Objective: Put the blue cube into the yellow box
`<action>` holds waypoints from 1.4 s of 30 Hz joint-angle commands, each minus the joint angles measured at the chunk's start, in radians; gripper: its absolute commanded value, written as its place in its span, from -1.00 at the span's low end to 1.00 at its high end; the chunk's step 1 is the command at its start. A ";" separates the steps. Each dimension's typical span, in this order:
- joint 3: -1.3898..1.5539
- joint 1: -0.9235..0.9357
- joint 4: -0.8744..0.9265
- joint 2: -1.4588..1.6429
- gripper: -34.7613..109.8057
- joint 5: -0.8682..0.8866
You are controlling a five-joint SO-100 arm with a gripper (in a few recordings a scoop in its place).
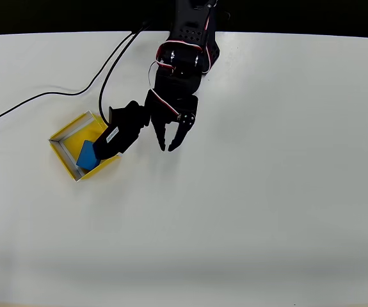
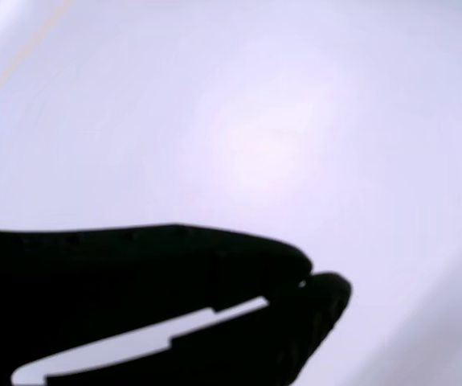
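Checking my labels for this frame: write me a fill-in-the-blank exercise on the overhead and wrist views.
1. In the overhead view, the blue cube lies inside the yellow ____.
2. The yellow box sits to the ____ of the gripper in the overhead view.
3. The table surface is ____ in colour.
4. Two black cables run across the table toward the ____ edge of the overhead view.

Missing words: box; left; white; left

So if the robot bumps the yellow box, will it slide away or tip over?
Probably slide. The yellow box looks shallow, thin-walled and wide, sitting flat on the smooth white table, so tipping seems unlikely. It looks light, though the blue cube inside may add some weight and steady it.
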 commanded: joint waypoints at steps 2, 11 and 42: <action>0.104 -0.035 0.005 0.114 -0.52 -0.011; 0.364 -0.049 -0.051 0.250 -0.52 -0.026; 0.474 -0.055 0.347 0.339 -0.52 0.006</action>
